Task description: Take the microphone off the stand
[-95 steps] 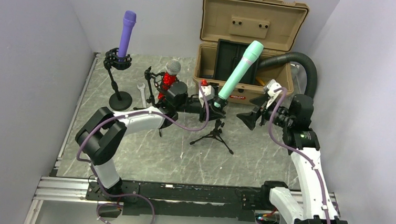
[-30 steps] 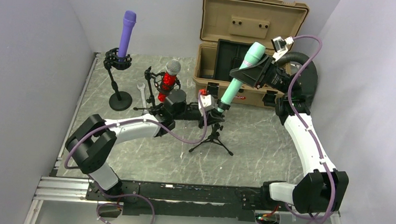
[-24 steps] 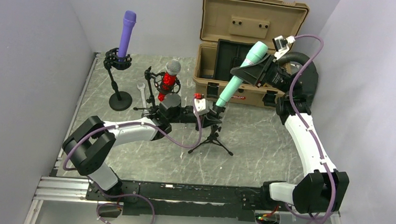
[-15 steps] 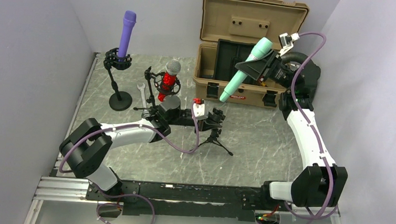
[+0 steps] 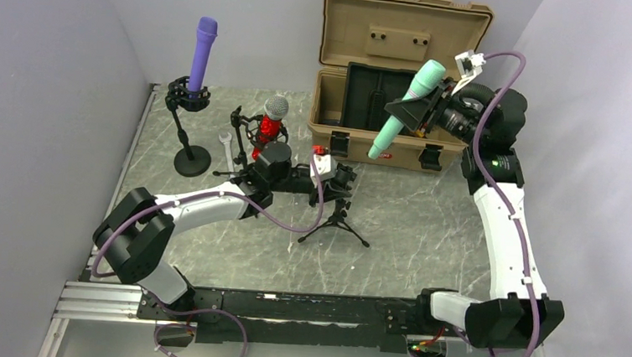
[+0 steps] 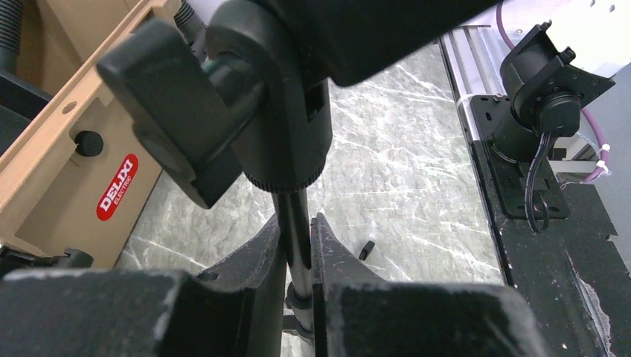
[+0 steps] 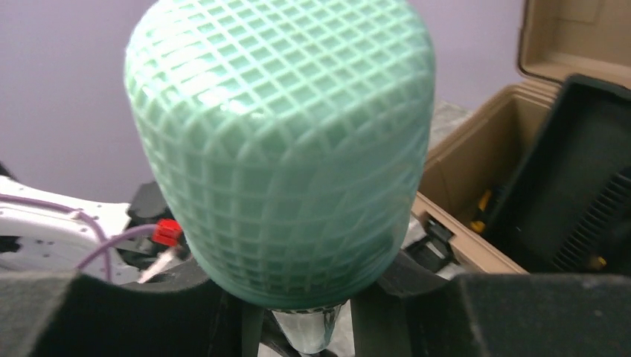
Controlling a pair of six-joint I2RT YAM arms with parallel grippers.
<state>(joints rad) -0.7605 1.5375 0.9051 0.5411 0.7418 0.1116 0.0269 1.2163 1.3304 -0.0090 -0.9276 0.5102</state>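
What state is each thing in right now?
green microphone, lifted free, tilted, mid-air.
tripod stand, empty, upright.
right gripper, shut on green microphone.
left gripper, shut on tripod stand.
case, lid open.
purple microphone, upright, mounted.
red microphone, mounted.

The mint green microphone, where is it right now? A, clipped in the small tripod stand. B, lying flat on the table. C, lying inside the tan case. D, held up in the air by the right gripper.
D: the right gripper is closed on the green microphone and holds it in the air, clear of the tripod stand, whose pole the left gripper clamps.
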